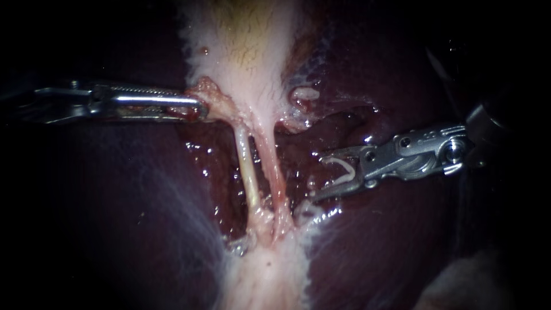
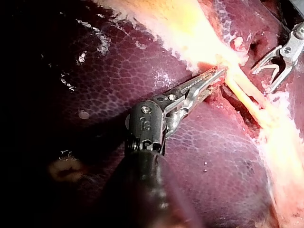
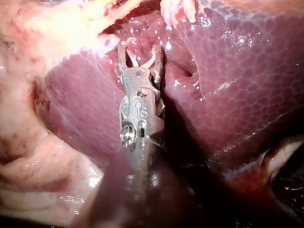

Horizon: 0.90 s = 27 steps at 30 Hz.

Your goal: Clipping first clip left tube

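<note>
Two tubes run down from the pale gallbladder. The left tube is thin and yellowish; the right tube is pinker. My left instrument reaches in from the left, its jaws shut on reddish tissue at the gallbladder's lower edge, also seen in the left wrist view. My right instrument stands right of both tubes and apart from them. Its jaws are spread wide, holding a white clip between them. The right wrist view shows the same jaws and clip.
Dark red liver lies on both sides of the tubes, wet and glistening in the hollow behind them. White fatty tissue spreads below where the tubes join. A small pale nub sits on the liver right of the gallbladder.
</note>
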{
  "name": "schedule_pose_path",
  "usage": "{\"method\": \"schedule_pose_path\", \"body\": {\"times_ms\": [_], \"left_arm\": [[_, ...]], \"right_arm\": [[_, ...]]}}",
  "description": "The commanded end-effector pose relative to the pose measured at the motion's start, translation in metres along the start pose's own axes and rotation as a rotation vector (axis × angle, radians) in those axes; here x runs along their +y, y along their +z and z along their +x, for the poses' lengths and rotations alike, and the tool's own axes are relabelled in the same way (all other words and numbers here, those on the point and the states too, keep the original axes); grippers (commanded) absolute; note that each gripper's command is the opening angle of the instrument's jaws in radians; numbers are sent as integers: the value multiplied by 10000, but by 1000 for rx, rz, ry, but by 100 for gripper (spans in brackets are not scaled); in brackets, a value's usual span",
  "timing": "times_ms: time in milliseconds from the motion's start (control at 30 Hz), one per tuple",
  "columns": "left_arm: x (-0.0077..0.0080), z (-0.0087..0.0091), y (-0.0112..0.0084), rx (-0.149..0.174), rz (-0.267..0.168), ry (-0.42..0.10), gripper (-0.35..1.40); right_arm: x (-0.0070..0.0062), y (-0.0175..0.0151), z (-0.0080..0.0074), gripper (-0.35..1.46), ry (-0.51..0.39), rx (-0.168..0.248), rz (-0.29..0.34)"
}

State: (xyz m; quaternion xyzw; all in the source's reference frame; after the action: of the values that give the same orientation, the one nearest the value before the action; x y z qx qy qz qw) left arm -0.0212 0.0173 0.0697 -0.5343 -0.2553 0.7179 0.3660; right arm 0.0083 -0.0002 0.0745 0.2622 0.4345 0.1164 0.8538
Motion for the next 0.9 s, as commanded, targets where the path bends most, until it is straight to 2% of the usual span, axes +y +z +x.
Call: {"method": "schedule_pose_path", "body": {"times_ms": [33,133,333,767,900], "left_arm": [[-1,-1,0,0,0,0,-35],[-3,-2,1,0,0,0,-35],[-5,-2,0,0,-1,1,-35],[-5,-2,0,0,2,1,-35],[-5,-2,0,0,2,1,-35]], "right_arm": [[0,-1,0,45,0,0,0],[-1,-5,3,45,2,0,2],[-7,-16,18,45,11,0,3],[-25,-27,43,45,17,37,16],[-35,-25,49,45,15,52,30]]}}
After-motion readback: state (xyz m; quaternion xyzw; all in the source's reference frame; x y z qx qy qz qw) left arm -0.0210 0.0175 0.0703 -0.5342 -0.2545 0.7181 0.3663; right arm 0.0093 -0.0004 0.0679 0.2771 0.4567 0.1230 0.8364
